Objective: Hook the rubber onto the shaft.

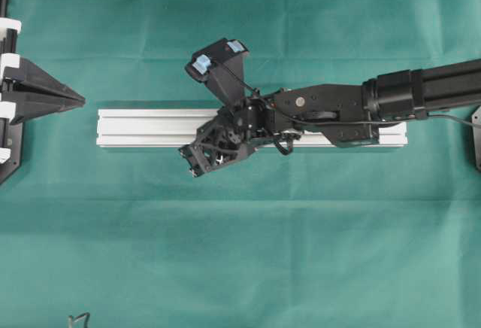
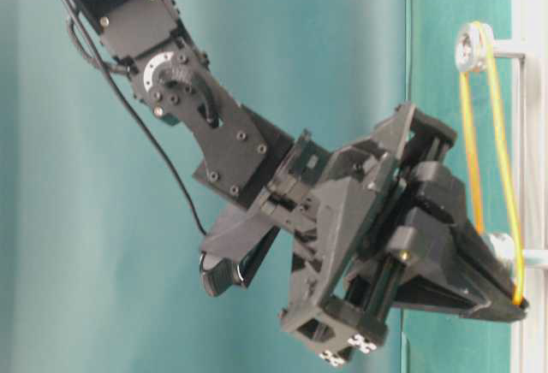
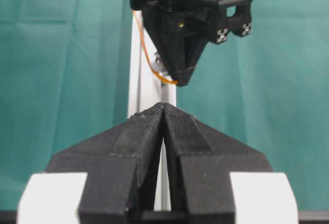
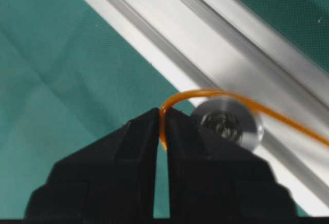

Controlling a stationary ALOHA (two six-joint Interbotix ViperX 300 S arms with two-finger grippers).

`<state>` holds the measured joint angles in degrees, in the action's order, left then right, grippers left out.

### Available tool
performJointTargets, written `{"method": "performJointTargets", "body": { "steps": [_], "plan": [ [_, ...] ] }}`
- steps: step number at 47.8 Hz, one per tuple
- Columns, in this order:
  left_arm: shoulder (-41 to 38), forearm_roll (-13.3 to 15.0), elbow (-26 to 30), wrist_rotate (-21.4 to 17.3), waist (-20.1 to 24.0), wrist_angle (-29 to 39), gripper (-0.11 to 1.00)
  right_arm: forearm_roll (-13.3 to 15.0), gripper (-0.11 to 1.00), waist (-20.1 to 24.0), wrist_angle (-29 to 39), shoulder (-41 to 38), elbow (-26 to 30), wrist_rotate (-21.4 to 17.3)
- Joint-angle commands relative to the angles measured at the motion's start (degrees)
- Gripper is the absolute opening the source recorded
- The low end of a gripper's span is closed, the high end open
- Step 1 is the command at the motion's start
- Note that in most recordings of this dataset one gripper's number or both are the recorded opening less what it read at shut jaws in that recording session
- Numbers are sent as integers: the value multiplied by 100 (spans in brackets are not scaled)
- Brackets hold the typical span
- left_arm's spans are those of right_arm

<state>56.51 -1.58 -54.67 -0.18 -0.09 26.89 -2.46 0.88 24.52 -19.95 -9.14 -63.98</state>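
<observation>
The right gripper (image 4: 160, 126) is pinching the rubber (image 4: 205, 94), its jaws clamped on a short stretch of the orange loop. In the right wrist view the band is arching out of the jaws and curving over the top edge of a round silver shaft (image 4: 230, 122) that stands out of the rail (image 4: 216, 44). In the table-level view the far end of the rubber (image 2: 497, 133) is already sitting around another shaft (image 2: 469, 46), and the held end is being stretched down past the second shaft (image 2: 501, 246), just beside the fingertips.

The step in hand looks like the last one: seating the pulled end on the second shaft. The band seems to be lying across the shaft's cap, not yet clearly down around its stem; the pictures are not settling this. The next move probably calls for carrying the loop a little past the cap and lowering it so tension draws it onto the stem, then easing the jaws apart slowly, since a stretched band could snap back off.

The left gripper (image 3: 163, 113) is resting well apart at the rail's end, jaws pressed together on nothing.

Counted: one rubber, one rail, two shafts, two grippers, all over one green cloth (image 1: 240, 253).
</observation>
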Motion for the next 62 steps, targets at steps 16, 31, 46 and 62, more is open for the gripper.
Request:
{"method": "performJointTargets", "body": {
  "steps": [16, 31, 46, 62],
  "plan": [
    [-53, -9, 193, -18, -9, -26, 0, -9, 7, 62, -9, 378, -264, -18],
    [-53, -9, 185, -26, -9, -18, 0, -9, 7, 62, -9, 694, -606, -9],
    [-44, -9, 193, -35, -9, -26, 0, 26, 7, 70, -18, 967, -932, -9],
    [-44, -9, 193, -35, -9, -18, 0, 158, 7, 62, 0, 1239, -1230, 0]
  ]
}}
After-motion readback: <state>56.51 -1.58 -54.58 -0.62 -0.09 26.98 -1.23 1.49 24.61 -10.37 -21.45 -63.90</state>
